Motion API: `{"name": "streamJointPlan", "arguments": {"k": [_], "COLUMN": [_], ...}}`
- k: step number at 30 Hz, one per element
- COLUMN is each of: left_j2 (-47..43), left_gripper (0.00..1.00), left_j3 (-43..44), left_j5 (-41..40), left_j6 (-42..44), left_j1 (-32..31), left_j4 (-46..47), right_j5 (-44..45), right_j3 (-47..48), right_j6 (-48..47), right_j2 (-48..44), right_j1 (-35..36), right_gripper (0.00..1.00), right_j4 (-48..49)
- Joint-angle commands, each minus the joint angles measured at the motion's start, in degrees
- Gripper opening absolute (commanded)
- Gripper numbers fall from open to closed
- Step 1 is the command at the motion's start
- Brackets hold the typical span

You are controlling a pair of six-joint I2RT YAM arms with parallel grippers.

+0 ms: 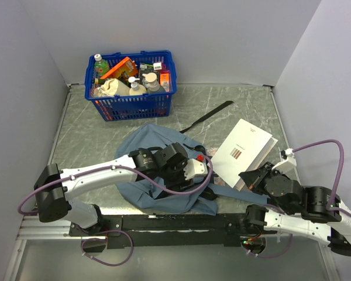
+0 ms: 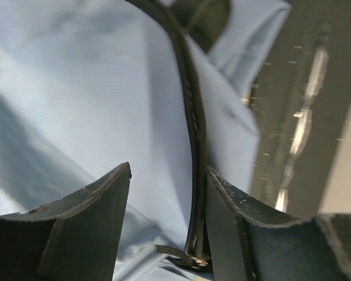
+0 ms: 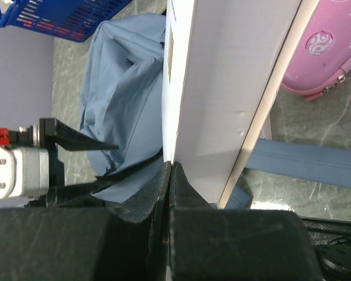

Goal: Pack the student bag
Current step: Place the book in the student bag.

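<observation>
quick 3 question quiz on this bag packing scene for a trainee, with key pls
1. True or false: the left jaws stand open over the bag.
2. Where does the white book lie from the bag? A to its left, B to its right, C inside it.
3. Fill in: the basket sits at the table's far ___ corner.
Key: 1 true; 2 B; 3 left

So the student bag (image 1: 146, 145) sits middle of the worktop (image 1: 82, 134), basket (image 1: 131, 106) at its 11 o'clock. The book (image 1: 245, 146) lies at its 3 o'clock.
</observation>
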Motion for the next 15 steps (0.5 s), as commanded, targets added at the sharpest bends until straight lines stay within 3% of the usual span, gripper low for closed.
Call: {"name": "streamJointPlan", "arguments": {"k": [1, 12, 15], "left_j2": [-1.09, -1.44, -0.83], "left_gripper": [0.54, 0.36, 0.16], "left_j3": [0.17, -0.79, -1.59], "left_j5": [-4.86, -2.32, -1.87], "left_j6": [1.55, 1.02, 0.23], "left_j1": [0.44, 2.19, 2.19], "left_j4": [4.05, 4.49, 5.28], "right_j5": [0.8, 0.71, 1.41], "right_j3": [-0.58, -0.5, 0.99], "right_j6": [0.27, 0.36, 0.01], "right_j2": [-0.67, -0.76, -1.2], "right_j1": [0.3, 0.38, 0.3], "right_gripper": [0.0, 0.0, 0.0], "right_j4": [1.59, 1.59, 1.33]}}
